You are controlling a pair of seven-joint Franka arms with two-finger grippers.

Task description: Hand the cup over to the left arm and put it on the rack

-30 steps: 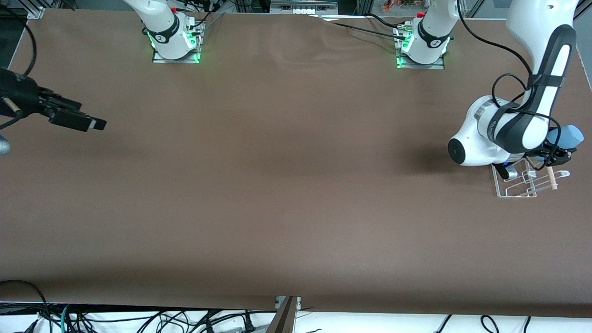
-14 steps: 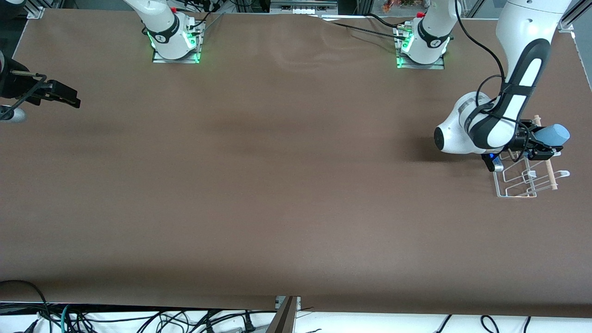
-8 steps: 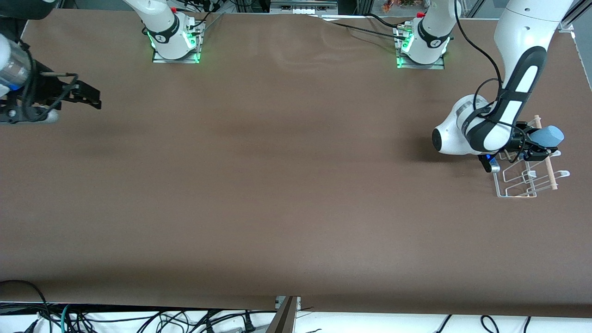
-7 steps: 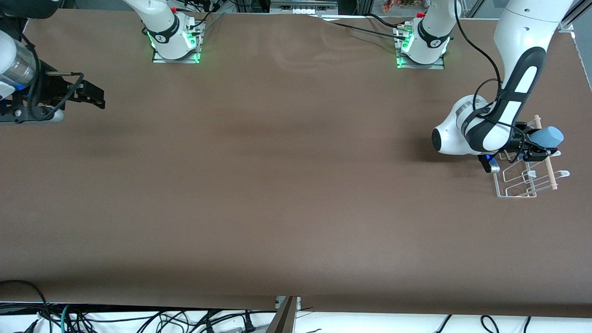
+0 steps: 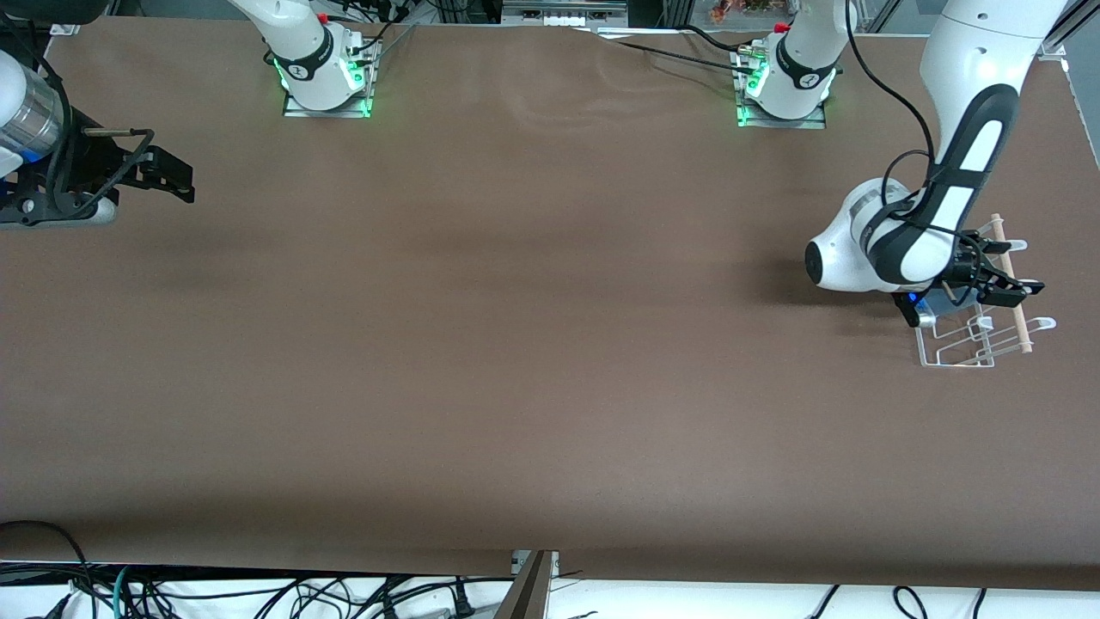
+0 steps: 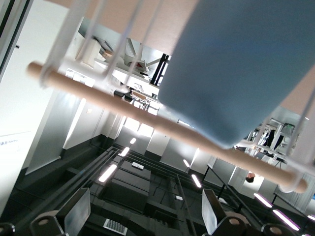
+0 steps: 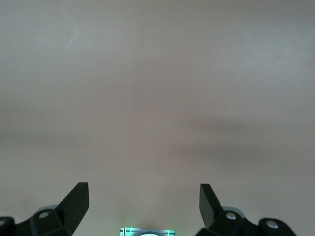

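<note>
The light-blue cup point(image 6: 246, 64) fills the left wrist view, lying against the white wires of the rack point(image 6: 74, 29) and across its wooden rod point(image 6: 123, 105). My left gripper point(image 6: 145, 214) is open and empty, its fingers apart from the cup. In the front view the left gripper point(image 5: 1018, 291) is low over the rack point(image 5: 971, 344) at the left arm's end of the table, and the hand hides the cup. My right gripper point(image 5: 163, 176) is open and empty over the table's right-arm end; it also shows in the right wrist view point(image 7: 142, 204).
The brown table point(image 5: 516, 344) carries only the rack. The two arm bases point(image 5: 326, 77) point(image 5: 786, 82) stand along the edge farthest from the front camera. The rack sits close to the table's end edge.
The left gripper has opened and let go of the cup, which no longer shows at its fingertips in the front view. The right gripper has turned at the table's end and come down a little.
</note>
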